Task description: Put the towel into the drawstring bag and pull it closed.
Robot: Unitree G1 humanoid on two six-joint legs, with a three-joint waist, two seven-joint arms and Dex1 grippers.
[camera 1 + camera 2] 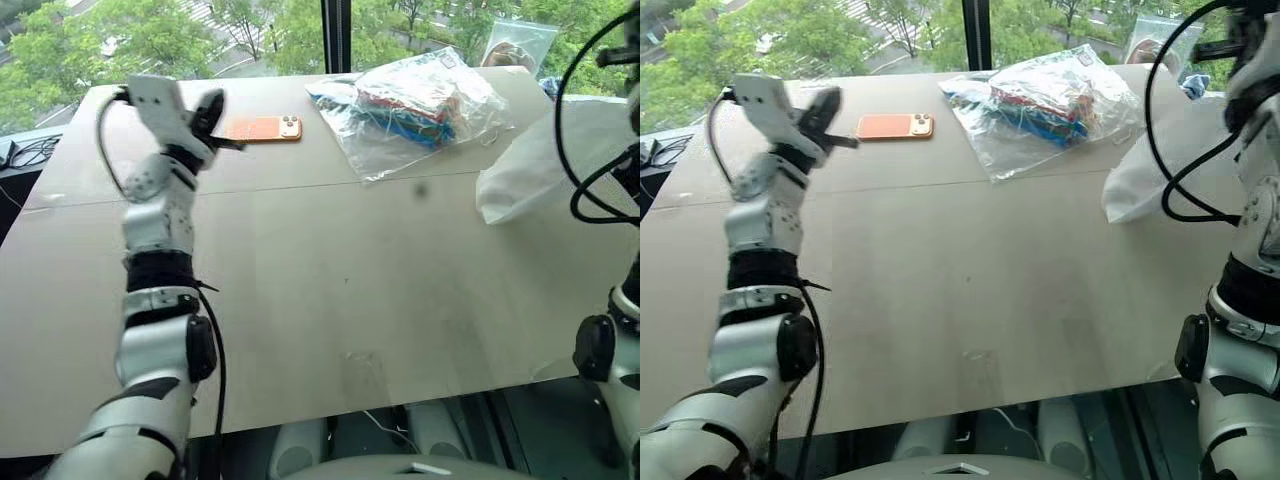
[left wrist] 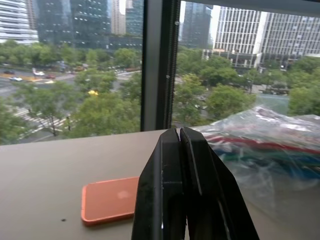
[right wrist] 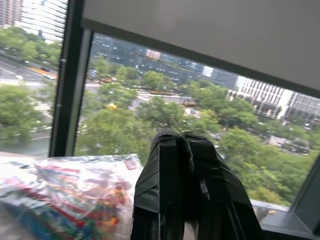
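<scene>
The drawstring bag [image 1: 525,170] is a white, thin fabric pouch hanging from my right gripper over the table's right side, partly behind my right arm's black cables. The towel is hidden from view. My left gripper [image 1: 208,110] is raised over the back left of the table, just left of an orange phone, far from the bag. Its two black fingers [image 2: 170,190] are pressed together with nothing between them. My right gripper [image 3: 182,137] is held up high on the right, pointing toward the window, its taped fingers shut on the bag's drawstring.
An orange phone [image 1: 262,128] lies flat at the back left. A clear plastic bag of colourful items [image 1: 410,105] sits at the back centre-right, with a small clear zip bag [image 1: 520,42] behind it. The beige table [image 1: 330,290] ends at a window.
</scene>
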